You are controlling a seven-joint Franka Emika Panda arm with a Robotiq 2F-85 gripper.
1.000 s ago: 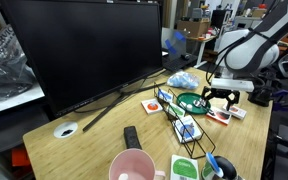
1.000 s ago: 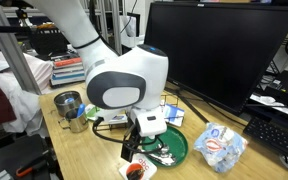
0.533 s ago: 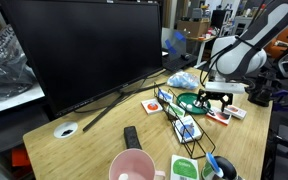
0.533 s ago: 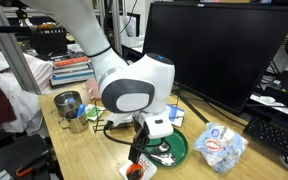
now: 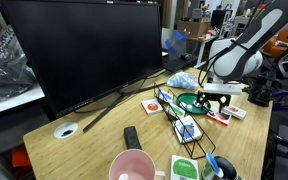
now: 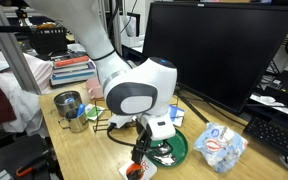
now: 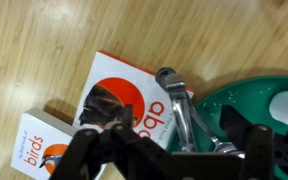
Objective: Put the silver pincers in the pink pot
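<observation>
Two dark fingers (image 7: pixel 82 152) of the tool (image 7: pixel 169 158) stand wide apart along the bottom of the wrist view, gripping nothing. Between them lie the silver pincers (image 7: pixel 184 108), their rounded end resting on an orange-and-white card (image 7: pixel 119 100) while the thin arms run down toward the rim of the green dish (image 7: pixel 274 85). A small box (image 7: pixel 42 150) lettered "birds" lies just beside the card on the wooden bench (image 7: pixel 44 50). In an exterior view the tool (image 5: pixel 216 100) hangs low over the far end of the bench, just beside the green dish (image 5: pixel 189 101) and near the black wire rack (image 5: pixel 189 128); the pincers are too small to pick out there. The pink pot (image 5: pixel 131 166) stands at the near end, well apart from the tool, with a silver cup (image 5: pixel 184 168) near it. In an exterior view the white arm (image 6: pixel 134 92) looms over the tool (image 6: pixel 140 160), which sits low at the edge of the green dish (image 6: pixel 172 152); the pincers cannot be made out.
</observation>
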